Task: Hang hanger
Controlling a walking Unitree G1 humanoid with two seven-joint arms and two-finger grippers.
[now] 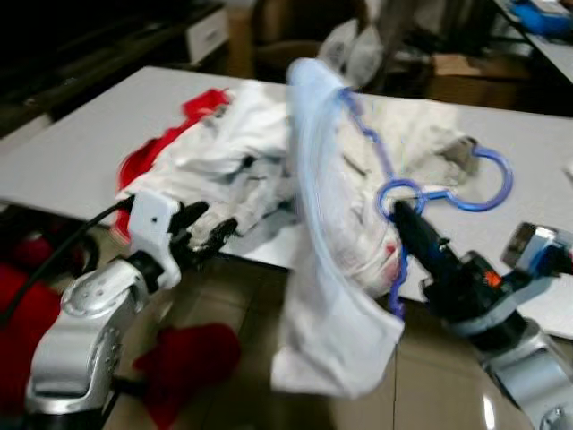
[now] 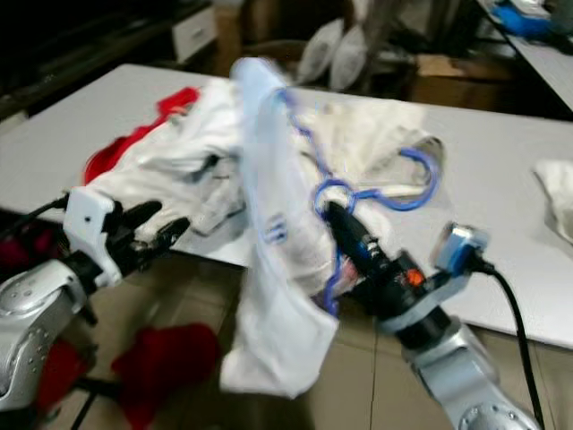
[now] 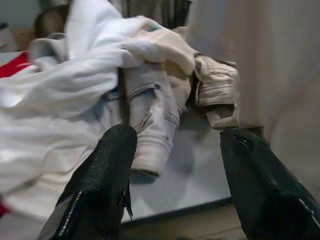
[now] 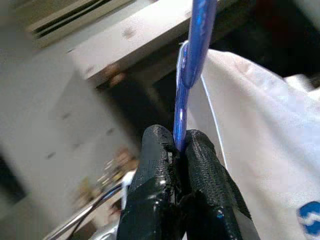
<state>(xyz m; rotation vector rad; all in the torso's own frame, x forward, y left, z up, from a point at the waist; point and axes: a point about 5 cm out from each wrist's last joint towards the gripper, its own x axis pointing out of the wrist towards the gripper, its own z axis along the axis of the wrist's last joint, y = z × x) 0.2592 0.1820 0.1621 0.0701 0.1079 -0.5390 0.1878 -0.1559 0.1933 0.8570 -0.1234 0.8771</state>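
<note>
Hanging this garment well begins on the left, where the left gripper (image 1: 204, 235) hovers at the near edge of the white table (image 1: 72, 143), its 2 black fingers (image 3: 102, 182) spread apart and holding nothing, pointed at the pile of white clothes (image 1: 228, 166) with a red cloth (image 1: 143, 161) peeking out beneath. Best kept clear of that pile for now, or brought under the dangling fabric as a support, since a careless brush could drag the heap off the edge toward the red cloth on the floor (image 1: 188, 358). Moving to the middle: a pale blue-white shirt (image 1: 336, 296) draped on the blue hanger (image 1: 394, 202), lifted above the table and sagging below its edge, apparently bunched to 1 side, so worth checking that both shoulders sit on the frame before carrying. Further right, the hanger's hook (image 1: 488, 184) curls over the tabletop, free and unattached. At the far right, the right gripper (image 1: 407, 219) clamped tight on the hanger's thin blue wire, fingers (image 4: 157, 165) pressed together around it. Judged as the carry stage: holding the wire firmly, keeping the hook upward and unobstructed, moving slowly enough that the shirt does not slide off. A metal rod is partly visible, so finding a place to hang the hanger comes next.
</note>
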